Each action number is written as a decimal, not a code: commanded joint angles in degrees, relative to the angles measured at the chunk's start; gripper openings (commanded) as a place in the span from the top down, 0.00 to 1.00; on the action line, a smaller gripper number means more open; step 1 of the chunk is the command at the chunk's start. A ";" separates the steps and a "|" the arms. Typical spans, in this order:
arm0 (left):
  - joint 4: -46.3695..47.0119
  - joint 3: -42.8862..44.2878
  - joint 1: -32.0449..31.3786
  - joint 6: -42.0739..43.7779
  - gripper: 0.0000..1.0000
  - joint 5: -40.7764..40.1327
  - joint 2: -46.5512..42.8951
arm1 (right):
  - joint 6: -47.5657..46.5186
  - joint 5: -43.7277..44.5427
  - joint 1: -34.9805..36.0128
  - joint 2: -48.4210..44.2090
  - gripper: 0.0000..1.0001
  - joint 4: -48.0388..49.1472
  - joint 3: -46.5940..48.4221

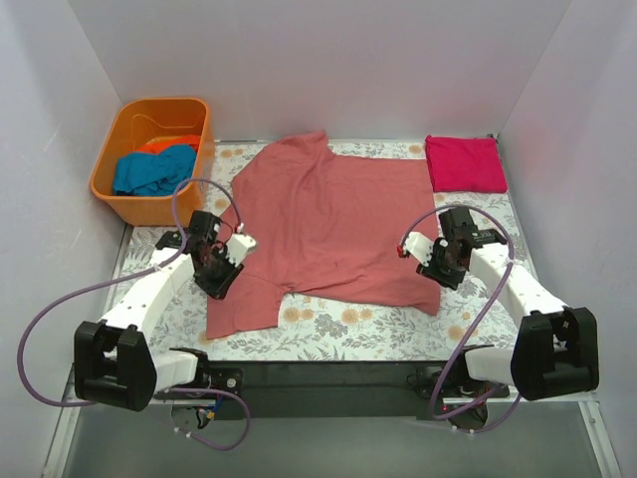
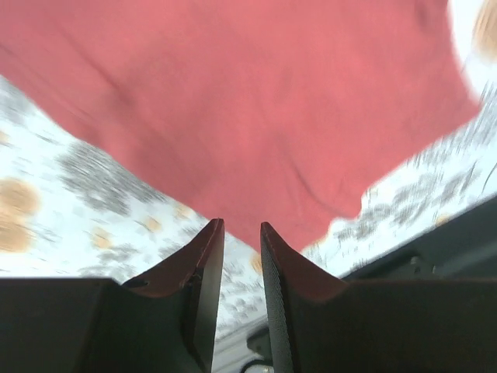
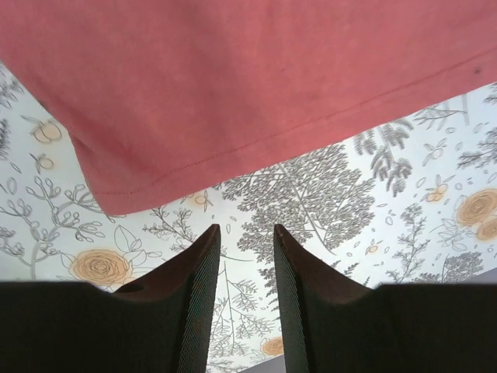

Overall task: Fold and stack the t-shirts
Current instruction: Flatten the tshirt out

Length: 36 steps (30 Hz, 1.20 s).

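Observation:
The large brick-red t-shirt lies spread flat on the flowered table cover. A folded magenta-pink t-shirt rests at the back right corner. Teal-blue and orange shirts lie in the orange tub. My left gripper hovers at the red shirt's left sleeve, jaws slightly apart and empty; its wrist view shows the red cloth ahead of the fingers. My right gripper hovers at the shirt's right hem, open and empty; the hem lies just beyond its fingertips.
The orange tub stands on the table's back left corner. White walls enclose the back and both sides. A black strip runs along the table's near edge between the arm bases. Purple cables loop from both arms.

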 commanded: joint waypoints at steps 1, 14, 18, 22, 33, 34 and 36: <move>3.69 8.27 -0.07 -4.97 0.75 3.06 3.15 | 3.27 -7.25 0.07 2.62 0.61 -5.03 6.72; 11.87 16.20 0.02 -8.68 0.52 2.80 22.15 | 4.26 -10.26 5.43 -0.97 0.62 -9.63 -2.23; 12.93 14.70 0.02 -8.77 0.52 2.27 22.33 | 6.10 -9.64 7.36 -0.97 0.63 -7.79 -3.55; 13.37 13.91 0.11 -9.03 0.52 2.10 22.77 | 7.16 -7.97 9.38 -0.10 0.63 -4.80 -5.31; 15.66 10.39 0.81 -8.06 0.49 0.17 22.68 | 8.22 -0.60 10.09 2.02 0.67 3.90 -10.14; 15.83 10.04 0.72 -7.89 0.49 -0.01 22.51 | 8.22 -0.06 10.00 2.02 0.72 4.17 -10.58; 16.62 8.99 0.90 -7.71 0.49 -0.36 22.42 | 8.13 0.55 10.18 1.75 0.88 4.96 -11.81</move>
